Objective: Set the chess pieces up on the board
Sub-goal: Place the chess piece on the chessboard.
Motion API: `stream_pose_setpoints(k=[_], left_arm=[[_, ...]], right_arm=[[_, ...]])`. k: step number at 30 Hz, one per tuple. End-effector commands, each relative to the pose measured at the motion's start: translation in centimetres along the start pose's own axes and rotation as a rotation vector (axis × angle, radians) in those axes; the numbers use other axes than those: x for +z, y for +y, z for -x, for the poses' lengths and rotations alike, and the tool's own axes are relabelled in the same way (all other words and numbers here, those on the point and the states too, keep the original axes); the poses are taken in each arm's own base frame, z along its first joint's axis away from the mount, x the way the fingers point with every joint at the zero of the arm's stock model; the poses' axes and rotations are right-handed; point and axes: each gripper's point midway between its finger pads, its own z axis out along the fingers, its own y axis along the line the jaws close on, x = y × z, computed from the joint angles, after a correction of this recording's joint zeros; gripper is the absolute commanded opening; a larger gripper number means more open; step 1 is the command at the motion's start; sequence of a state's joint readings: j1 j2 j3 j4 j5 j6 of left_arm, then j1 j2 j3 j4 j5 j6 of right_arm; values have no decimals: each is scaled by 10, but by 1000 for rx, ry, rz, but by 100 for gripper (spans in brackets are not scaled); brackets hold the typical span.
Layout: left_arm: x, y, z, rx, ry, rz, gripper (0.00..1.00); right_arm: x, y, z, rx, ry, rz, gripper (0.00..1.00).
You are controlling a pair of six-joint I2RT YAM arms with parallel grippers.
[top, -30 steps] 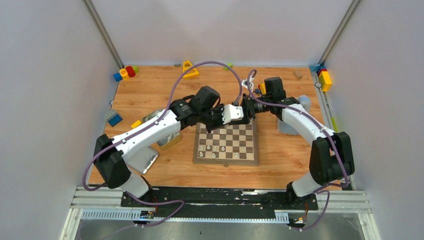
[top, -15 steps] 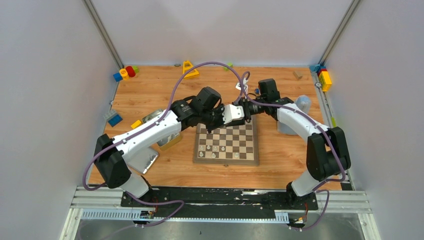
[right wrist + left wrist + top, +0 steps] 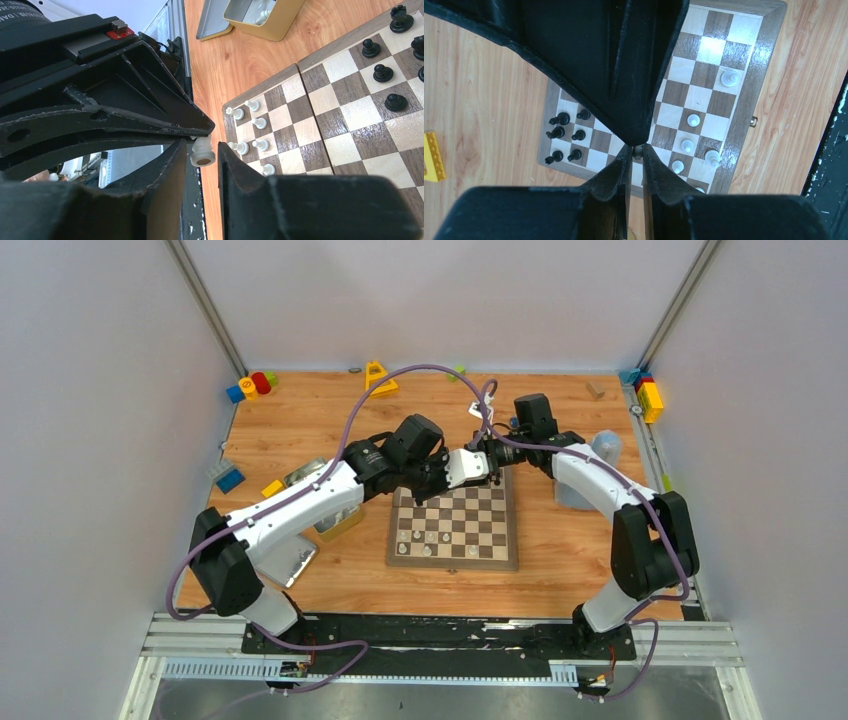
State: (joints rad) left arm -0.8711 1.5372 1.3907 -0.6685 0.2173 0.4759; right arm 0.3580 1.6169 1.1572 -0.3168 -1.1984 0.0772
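Note:
Both grippers meet in the air over the far edge of the board [image 3: 455,565]. My left gripper [image 3: 638,150] is shut on the top of a white chess piece [image 3: 202,154], which lies sideways with its base toward the right wrist camera. My right gripper [image 3: 202,150] is closing around that same piece's lower part, a finger close to each side. White chess pieces [image 3: 693,120] stand in the board's two near rows. Black chess pieces [image 3: 578,135] stand at the far left corner.
A gold tin [image 3: 335,515] with white pieces inside and its flat lid [image 3: 295,562] lie left of the board. Toy blocks sit at the back left [image 3: 250,387], back middle [image 3: 378,380] and back right [image 3: 648,395]. A pale container [image 3: 600,455] stands right of the board.
My right gripper moved left toward the left gripper and its jaws closed in from wide apart around the white piece. The left arm stayed almost still.

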Motion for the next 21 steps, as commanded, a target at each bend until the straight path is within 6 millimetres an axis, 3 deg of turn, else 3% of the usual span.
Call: stream_pose_setpoints(k=[1, 5, 11, 21], left_arm=[[-4, 9, 19, -2, -46, 38, 19], [-3, 10, 18, -3, -39, 45, 19], [-5, 12, 18, -5, -38, 58, 18], [-4, 13, 18, -8, -37, 62, 18]], right_arm=[[1, 7, 10, -53, -6, 35, 35], [2, 9, 9, -51, -3, 40, 44], [3, 3, 4, -32, 5, 35, 49], [7, 4, -3, -15, 23, 68, 40]])
